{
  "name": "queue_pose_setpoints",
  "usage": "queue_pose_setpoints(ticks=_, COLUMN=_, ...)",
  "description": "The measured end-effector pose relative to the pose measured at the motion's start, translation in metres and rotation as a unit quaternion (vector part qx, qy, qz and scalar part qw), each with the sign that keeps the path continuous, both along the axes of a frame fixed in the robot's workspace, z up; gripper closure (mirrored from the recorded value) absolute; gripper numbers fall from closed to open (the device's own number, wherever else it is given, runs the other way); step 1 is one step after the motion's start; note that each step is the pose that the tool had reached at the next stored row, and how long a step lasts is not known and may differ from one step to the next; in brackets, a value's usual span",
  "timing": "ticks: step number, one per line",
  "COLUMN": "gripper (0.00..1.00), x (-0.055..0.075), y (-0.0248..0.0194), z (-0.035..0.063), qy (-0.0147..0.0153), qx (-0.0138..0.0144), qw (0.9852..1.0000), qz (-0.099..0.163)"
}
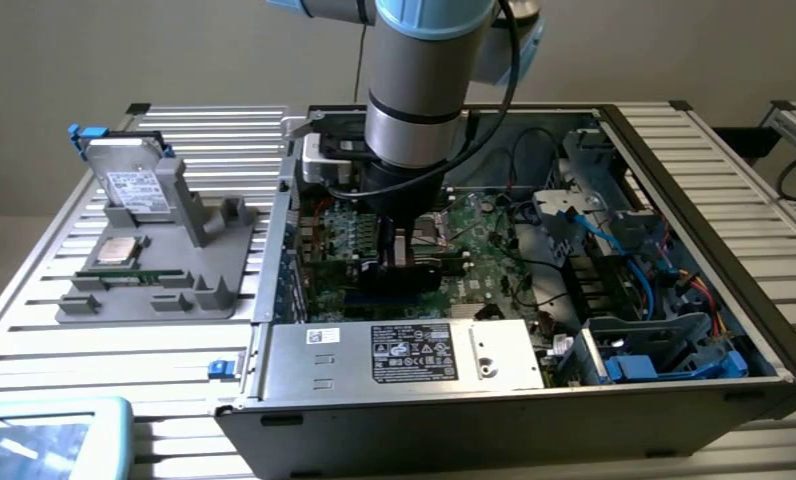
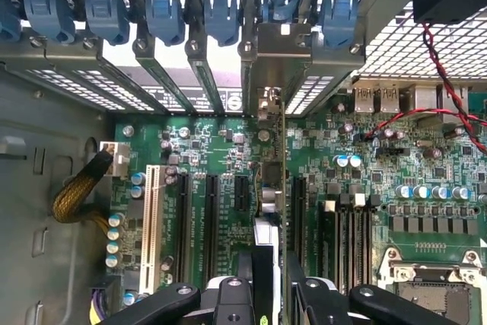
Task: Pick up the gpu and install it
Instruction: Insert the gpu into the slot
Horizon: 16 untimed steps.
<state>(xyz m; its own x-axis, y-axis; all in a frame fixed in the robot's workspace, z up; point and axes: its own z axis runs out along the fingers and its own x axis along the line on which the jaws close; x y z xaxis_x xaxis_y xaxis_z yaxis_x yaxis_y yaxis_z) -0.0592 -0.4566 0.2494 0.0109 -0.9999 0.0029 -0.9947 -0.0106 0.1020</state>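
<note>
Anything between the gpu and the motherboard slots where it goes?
Nothing visible. The hand grips the gpu edge-on right over the motherboard slots; the braided cable and red wires lie clear of it.

One gpu (image 1: 398, 272), one hard drive (image 1: 134, 185), one memory stick (image 1: 138, 275), one processor chip (image 1: 118, 250), one grey holder (image 1: 211, 290), one computer case (image 1: 505, 420).

Robotics lab: opened computer case (image 1: 505, 425) sits on slatted surface (image 1: 211, 130), robot arm (image 1: 418, 90) above it, grey parts fixture (image 1: 171, 295) beside it.
</note>
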Motion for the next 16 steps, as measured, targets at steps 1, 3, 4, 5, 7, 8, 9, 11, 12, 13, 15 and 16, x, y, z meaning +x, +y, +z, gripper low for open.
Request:
queue_pose_setpoints(ticks=1, gripper=0.73, x=0.0000, y=-0.0001, z=0.0000, qy=0.0000, qx=-0.0002, qw=1.0000, qz=0.000)
queue_pose_setpoints(ticks=3, gripper=0.73, x=0.0000, y=-0.0004, z=-0.0001, qy=0.0000, qx=-0.0008, qw=1.0000, qz=-0.001)
queue_pose_setpoints(ticks=4, gripper=0.73, x=0.0000, y=-0.0004, z=-0.0001, qy=0.0000, qx=-0.0013, qw=1.0000, qz=-0.001)
queue_pose_setpoints(ticks=5, gripper=0.73, x=0.0001, y=-0.0005, z=-0.0001, qy=0.0000, qx=-0.0017, qw=1.0000, qz=-0.002)
queue_pose_setpoints(ticks=7, gripper=0.73, x=-0.0001, y=-0.0004, z=-0.0005, qy=0.0000, qx=-0.0025, qw=1.0000, qz=-0.003)
queue_pose_setpoints(ticks=8, gripper=0.73, x=-0.0002, y=-0.0005, z=-0.0007, qy=0.0000, qx=-0.0027, qw=1.0000, qz=-0.004)
queue_pose_setpoints(ticks=9, gripper=0.73, x=-0.0002, y=-0.0004, z=-0.0009, qy=0.0000, qx=-0.0029, qw=1.0000, qz=-0.004)
queue_pose_setpoints(ticks=11, gripper=0.73, x=-0.0003, y=-0.0002, z=-0.0011, qy=0.0000, qx=-0.0030, qw=1.0000, qz=-0.005)
queue_pose_setpoints(ticks=12, gripper=0.73, x=-0.0003, y=-0.0002, z=-0.0011, qy=0.0000, qx=-0.0031, qw=1.0000, qz=-0.005)
queue_pose_setpoints(ticks=13, gripper=0.73, x=-0.0005, y=0.0001, z=-0.0011, qy=0.0000, qx=-0.0032, qw=1.0000, qz=-0.005)
queue_pose_setpoints(ticks=15, gripper=0.73, x=-0.0005, y=0.0003, z=-0.0011, qy=0.0000, qx=-0.0035, qw=1.0000, qz=-0.006)
queue_pose_setpoints(ticks=16, gripper=0.73, x=-0.0007, y=0.0004, z=-0.0011, qy=0.0000, qx=-0.0037, qw=1.0000, qz=-0.006)
